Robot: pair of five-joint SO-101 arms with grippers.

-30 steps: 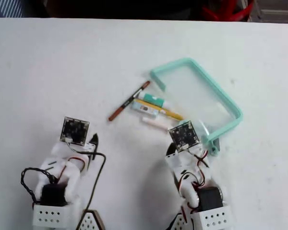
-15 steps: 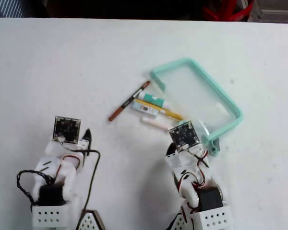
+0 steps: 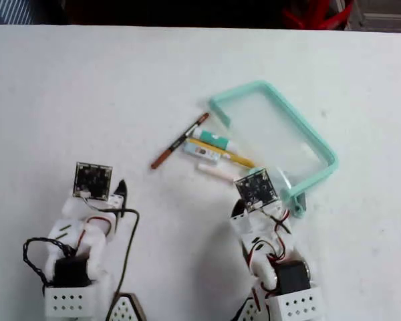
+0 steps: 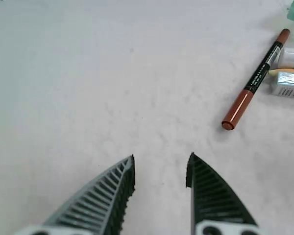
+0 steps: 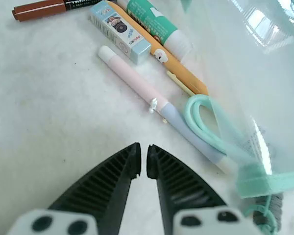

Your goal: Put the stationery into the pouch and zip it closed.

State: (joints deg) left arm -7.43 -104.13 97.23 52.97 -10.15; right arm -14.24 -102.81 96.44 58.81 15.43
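My right pincer [image 5: 143,148], clenched on nothing, is the nearer one: the pink pen [image 5: 137,81] lies just ahead, slanting upper-left to lower-right in the high view.

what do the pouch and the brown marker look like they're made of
The pouch looks like clear, soft plastic sheet with a glossy finish: light glints off it and the table shows through. Its mint edging seems to be fabric tape or soft plastic; it is hard to tell which. The brown marker looks like hard, smooth plastic with a slight sheen along the barrel.
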